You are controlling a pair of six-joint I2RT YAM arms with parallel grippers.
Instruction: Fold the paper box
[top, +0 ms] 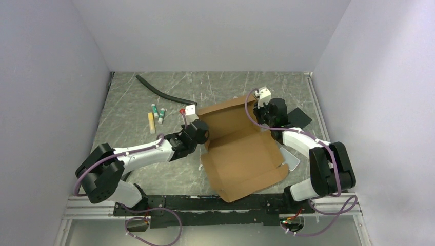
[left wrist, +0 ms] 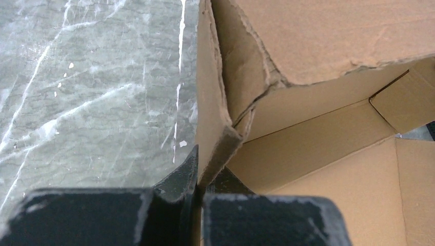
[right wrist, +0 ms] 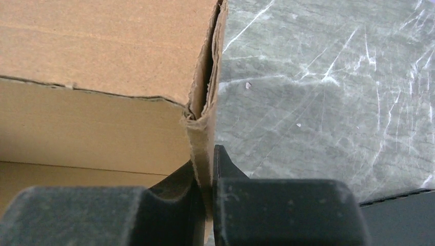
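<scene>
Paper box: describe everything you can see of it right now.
The paper box is plain brown corrugated cardboard, die-cut and half folded. One large panel spreads towards the arm bases over the grey marbled table, and another rises at the far side. Its side walls stand up, with ragged, doubled edges. The left gripper is shut on its left wall and the right gripper on its right wall.

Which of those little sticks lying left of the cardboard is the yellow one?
The longest stick, lying nearest the left arm; the pair just behind it is white with green ends.
</scene>
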